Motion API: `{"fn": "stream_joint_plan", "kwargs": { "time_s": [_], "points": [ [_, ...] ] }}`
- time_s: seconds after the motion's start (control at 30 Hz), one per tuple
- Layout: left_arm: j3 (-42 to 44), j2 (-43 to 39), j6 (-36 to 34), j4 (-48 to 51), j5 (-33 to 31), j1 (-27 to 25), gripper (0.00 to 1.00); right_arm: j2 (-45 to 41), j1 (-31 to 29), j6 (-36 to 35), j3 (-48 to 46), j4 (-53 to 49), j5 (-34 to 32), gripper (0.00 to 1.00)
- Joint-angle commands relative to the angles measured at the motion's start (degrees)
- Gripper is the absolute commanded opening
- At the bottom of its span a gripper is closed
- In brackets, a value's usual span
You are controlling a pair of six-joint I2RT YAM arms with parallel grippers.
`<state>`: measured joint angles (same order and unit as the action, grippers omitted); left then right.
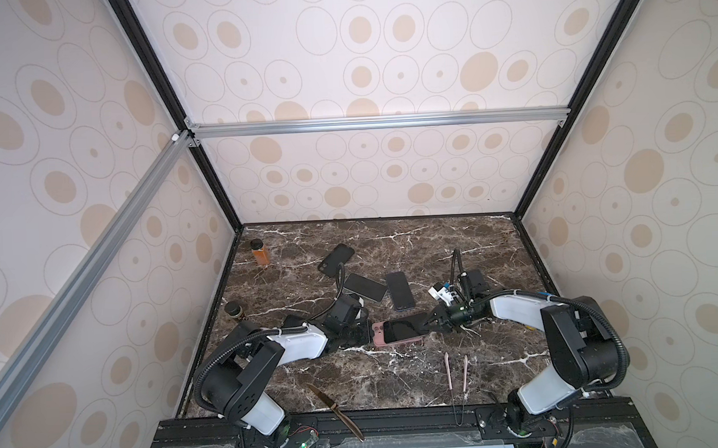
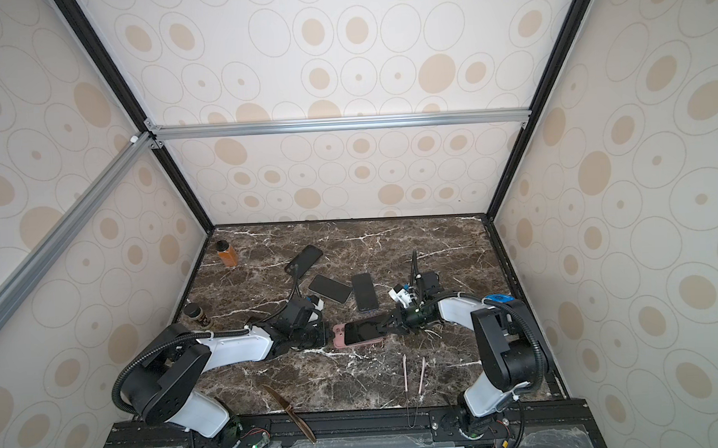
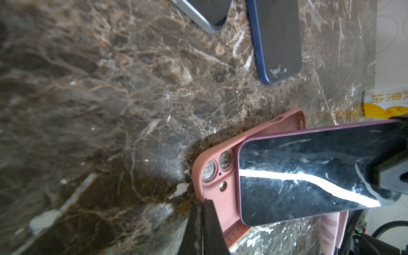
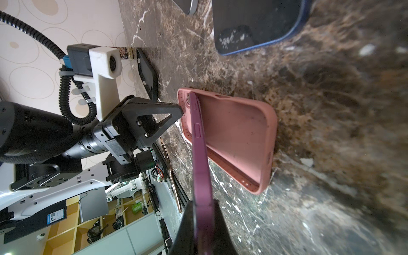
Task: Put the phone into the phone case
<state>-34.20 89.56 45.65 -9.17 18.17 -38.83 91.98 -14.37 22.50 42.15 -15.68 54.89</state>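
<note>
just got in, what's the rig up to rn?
Mid-insertion. The right end effector is shut on the purple phone and holds it tilted over the open pink case. The phone's low end is by the camera cutouts and its gripped end is raised. The left end effector is shut with its tips at the case's camera-end rim, apparently bracing it. The phone is not seated yet. The spare phones lie farther back, untouched.

Yellow Chinese characters, apparently 果块, third one cut off, on a white-and-yellow packet [image 3: 384, 109] near the right gripper [image 1: 426, 322], white label with a QR code on a dark box [image 4: 56, 217] well behind the left gripper [image 4: 181, 110], print too small to read.
</note>
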Motion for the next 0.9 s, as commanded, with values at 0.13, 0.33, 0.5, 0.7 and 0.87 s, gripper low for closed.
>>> {"fn": "stream_joint_plan", "kwargs": {
  "time_s": [0.13,0.33,0.5,0.7,0.87],
  "points": [
    [-0.35,-0.80,-0.79,-4.51,0.94,0.40,0.10,4.59,-1.32,-0.35,-0.41,-1.89,-6.49,0.05],
    [-0.69,0.08,-1.00,-4.98,0.65,0.44,0.11,5.87,-1.27,-1.82,0.13,-2.72,-5.55,0.05],
    [-0.96,0.70,-0.74,-5.24,-0.28,0.92,0.11,6.45,-1.33,-2.98,0.64,-3.67,-5.25,0.05],
    [-0.22,0.53,0.67,-6.03,-0.88,2.49,0.05,6.72,-1.28,-3.34,0.47,-3.87,-5.50,0.05],
    [-0.09,0.69,0.67,-5.95,-0.82,3.33,0.02,6.46,-1.29,-3.30,0.36,-4.00,-6.12,0.04]
  ]
}}
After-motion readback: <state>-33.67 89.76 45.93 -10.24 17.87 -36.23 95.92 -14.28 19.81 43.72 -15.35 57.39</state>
